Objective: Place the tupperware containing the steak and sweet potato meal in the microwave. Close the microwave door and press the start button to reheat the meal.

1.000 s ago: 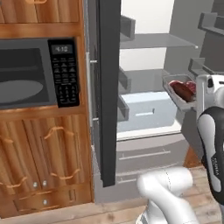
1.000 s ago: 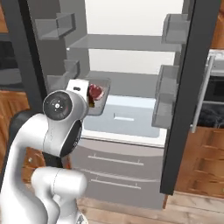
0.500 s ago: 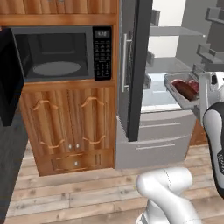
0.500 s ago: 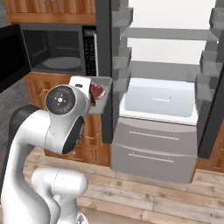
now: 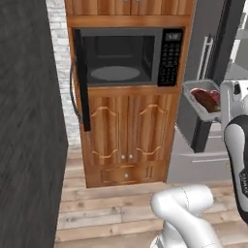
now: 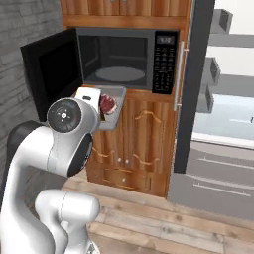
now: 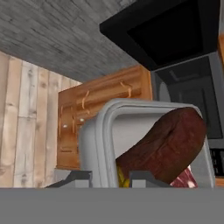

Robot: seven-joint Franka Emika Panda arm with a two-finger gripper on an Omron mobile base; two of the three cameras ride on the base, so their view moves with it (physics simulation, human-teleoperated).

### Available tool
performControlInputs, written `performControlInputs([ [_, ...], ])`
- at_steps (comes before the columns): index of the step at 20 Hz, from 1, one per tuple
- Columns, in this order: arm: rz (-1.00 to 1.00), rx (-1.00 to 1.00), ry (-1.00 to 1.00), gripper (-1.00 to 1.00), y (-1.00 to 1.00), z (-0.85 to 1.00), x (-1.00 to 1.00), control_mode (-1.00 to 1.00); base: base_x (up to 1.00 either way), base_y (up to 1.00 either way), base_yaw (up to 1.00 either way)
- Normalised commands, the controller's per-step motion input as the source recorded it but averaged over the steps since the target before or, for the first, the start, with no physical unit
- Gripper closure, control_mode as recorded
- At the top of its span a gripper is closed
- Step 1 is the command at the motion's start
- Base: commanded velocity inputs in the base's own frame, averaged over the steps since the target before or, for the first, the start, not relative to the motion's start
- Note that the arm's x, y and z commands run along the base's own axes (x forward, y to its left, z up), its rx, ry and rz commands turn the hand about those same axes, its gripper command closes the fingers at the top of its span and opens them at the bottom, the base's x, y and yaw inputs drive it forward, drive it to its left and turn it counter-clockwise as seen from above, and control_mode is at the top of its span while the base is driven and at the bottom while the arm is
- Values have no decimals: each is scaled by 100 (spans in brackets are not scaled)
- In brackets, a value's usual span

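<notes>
Base travel has swung both base views from fridge to black microwave (image 6: pixel 124 62), door (image 6: pixel 52 74) open; closed gripper (image 7: pixel 111 177) carries the pale grey rectangular plastic tupperware (image 6: pixel 106 109) level, retaining the meal (image 6: pixel 107 103).

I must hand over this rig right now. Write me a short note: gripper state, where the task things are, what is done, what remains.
Gripper: shut on the tupperware, carried in the air in front of the cabinet just below the microwave.
The steak and sweet potato meal lies inside the tupperware.
Microwave door: swung open to the left; a bare turntable shows in the cavity.
Done: tupperware picked up and brought to the microwave.
Left: put the tupperware in, close the door, press start on the keypad.
</notes>
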Motion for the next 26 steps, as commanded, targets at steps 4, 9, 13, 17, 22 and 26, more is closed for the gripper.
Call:
performControlInputs([
  [4,0,0,0,100,0,0,0,100,100,63,6],
  [9,0,0,0,100,0,0,0,100,97,5,9],
  [13,0,0,0,100,0,0,0,100,74,-5,9],
  [17,0,0,0,100,0,0,0,100,22,0,0],
  [22,0,0,0,100,0,0,0,100,0,0,0],
  [26,0,0,0,100,0,0,0,100,1,0,0],
])
